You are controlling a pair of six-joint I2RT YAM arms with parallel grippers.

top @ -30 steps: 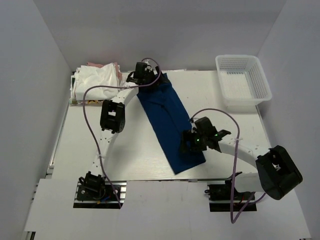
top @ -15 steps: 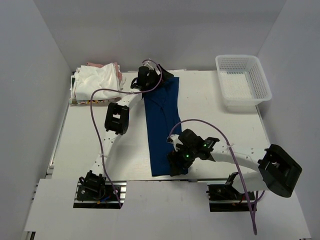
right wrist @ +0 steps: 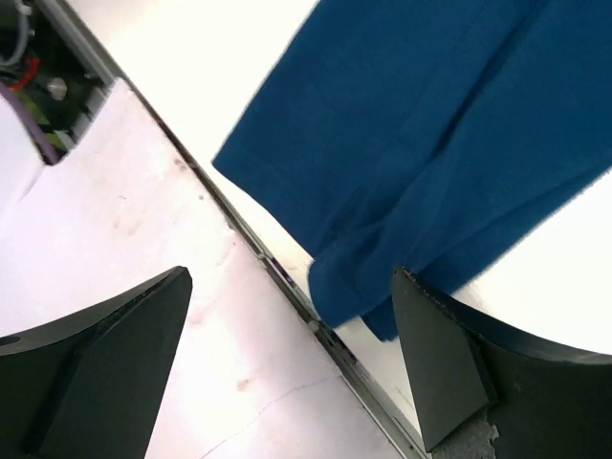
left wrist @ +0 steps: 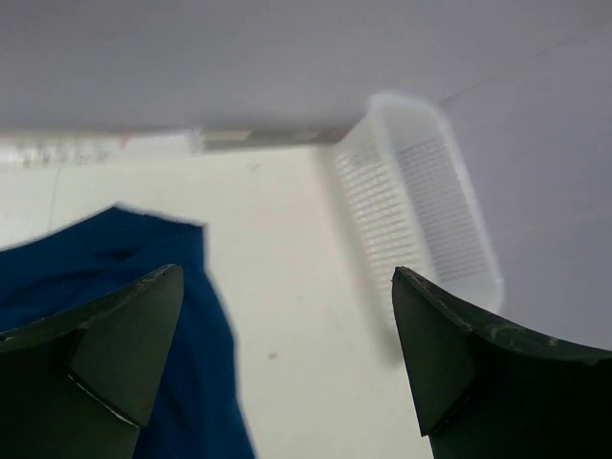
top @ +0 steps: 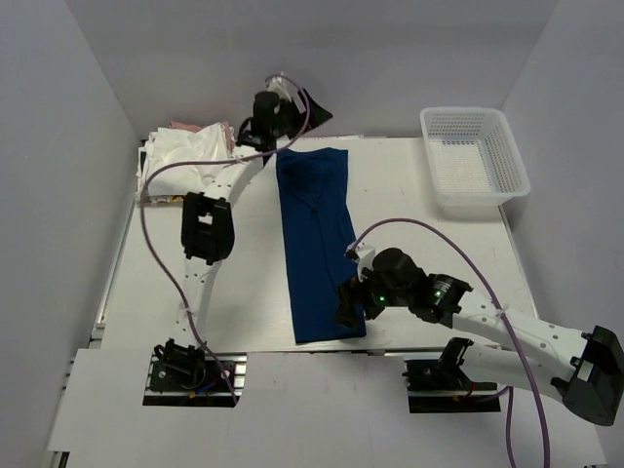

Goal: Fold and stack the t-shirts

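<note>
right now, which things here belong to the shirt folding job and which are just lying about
Part of the job:
- long folded navy blue cloth t-shirt
- crumpled heap of white and pink cloth shirts

Just lying about:
- white plastic mesh basket, nothing in it

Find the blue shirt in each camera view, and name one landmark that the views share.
Top view: the blue shirt lies as a long strip mid-table.
Left wrist: lower left, blurred.
Right wrist: upper right, its end near the table edge.
Shared landmark: the white table.
</note>
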